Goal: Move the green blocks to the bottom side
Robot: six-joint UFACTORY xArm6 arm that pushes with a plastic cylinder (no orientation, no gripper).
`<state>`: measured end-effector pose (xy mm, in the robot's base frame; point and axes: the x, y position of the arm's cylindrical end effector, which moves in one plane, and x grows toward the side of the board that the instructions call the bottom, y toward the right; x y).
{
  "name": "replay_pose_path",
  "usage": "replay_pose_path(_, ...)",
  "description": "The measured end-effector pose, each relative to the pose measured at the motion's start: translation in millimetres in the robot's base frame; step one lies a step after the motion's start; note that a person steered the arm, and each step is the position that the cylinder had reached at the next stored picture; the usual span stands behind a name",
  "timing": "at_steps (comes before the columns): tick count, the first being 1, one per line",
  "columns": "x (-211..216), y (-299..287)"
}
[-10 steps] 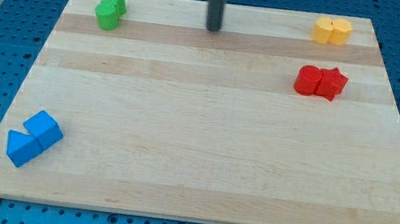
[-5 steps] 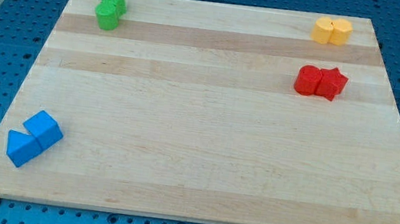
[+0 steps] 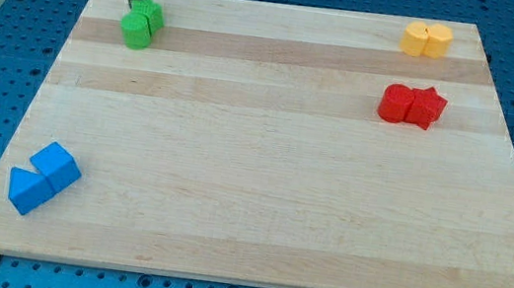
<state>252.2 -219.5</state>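
Note:
Two green blocks sit together near the board's top left: one (image 3: 137, 31) in front and one (image 3: 152, 16) just behind it to the right; their shapes are hard to make out. My tip (image 3: 137, 0) is at the top edge of this pair, touching or nearly touching the blocks from the view's top. The dark rod rises from there out of the view's top.
Two yellow blocks (image 3: 425, 39) lie at the top right. Two red blocks (image 3: 411, 106) lie below them. Two blue blocks (image 3: 43, 177) lie at the bottom left. The wooden board (image 3: 264, 165) rests on a blue perforated table.
My tip swept from the top middle to the top left, reached the green blocks and pushed them slightly toward the view's bottom. The other blocks have not moved.

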Motion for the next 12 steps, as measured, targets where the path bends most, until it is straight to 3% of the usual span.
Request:
replay_pose_path(1, 40.7, 1.0)
replay_pose_path(3, 48.6, 5.0)
replay_pose_path(4, 57.4, 58.3)
replay_pose_path(5, 68.2, 67.0)
replay_pose_path(9, 108.8, 65.8)
replay_pose_path(11, 88.8, 80.2)
replay_pose_path(12, 65.8, 154.1)
